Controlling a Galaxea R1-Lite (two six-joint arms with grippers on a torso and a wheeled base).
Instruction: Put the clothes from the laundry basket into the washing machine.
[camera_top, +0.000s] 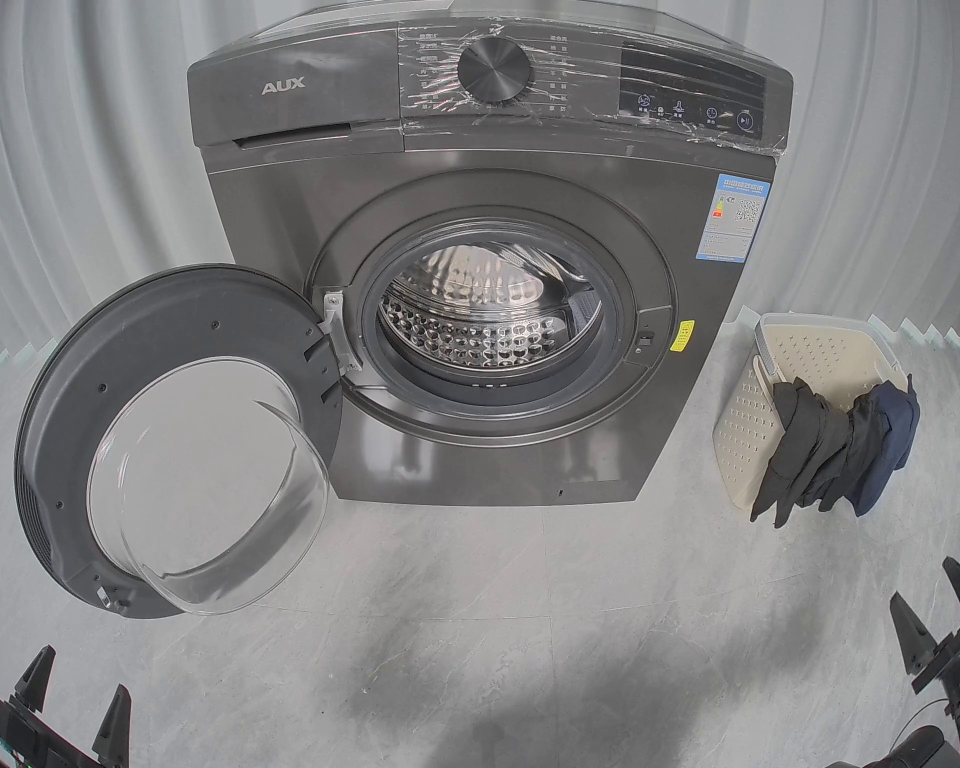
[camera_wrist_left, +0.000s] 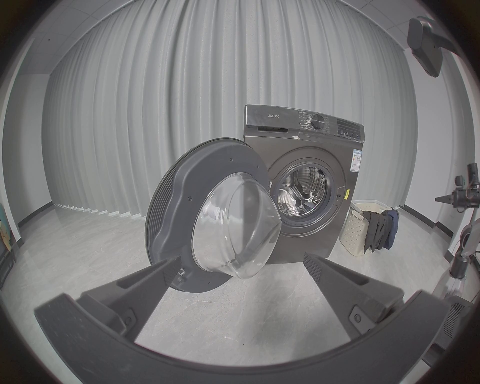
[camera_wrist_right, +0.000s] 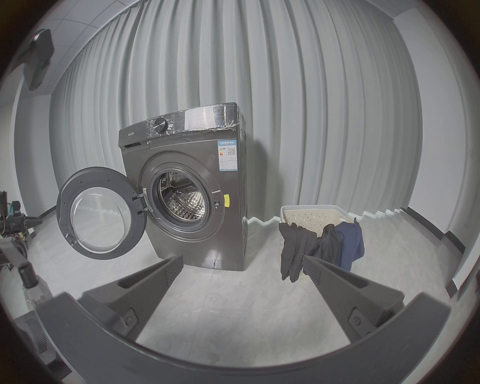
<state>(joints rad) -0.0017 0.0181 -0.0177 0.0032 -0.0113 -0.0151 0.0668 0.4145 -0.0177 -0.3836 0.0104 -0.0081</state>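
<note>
At the near left edge of the floor (camera_top: 520, 620) the left gripper (camera_top: 82, 672) hovers low with its fingers spread and nothing between them. The washing machine's door (camera_top: 180, 440) stands just ahead of it, swung fully open to the left. Right of the door, the drum (camera_top: 490, 300) of the washing machine (camera_top: 290, 200) gapes open with no laundry showing inside.

Further right, beside the machine's right front corner, the cream laundry basket (camera_top: 745, 430) stands on the floor. The clothes (camera_top: 830, 445), dark grey pieces and a navy one, are draped over its near rim, with their long axis hanging straight down the outer wall.

At the near right edge the right gripper (camera_top: 925, 585) is likewise spread and empty. The clothes lie ahead of it and slightly to its left, well apart. This arm is plainly nearer, so the pick probably falls to it, taking the hanging folds from the front.
</note>
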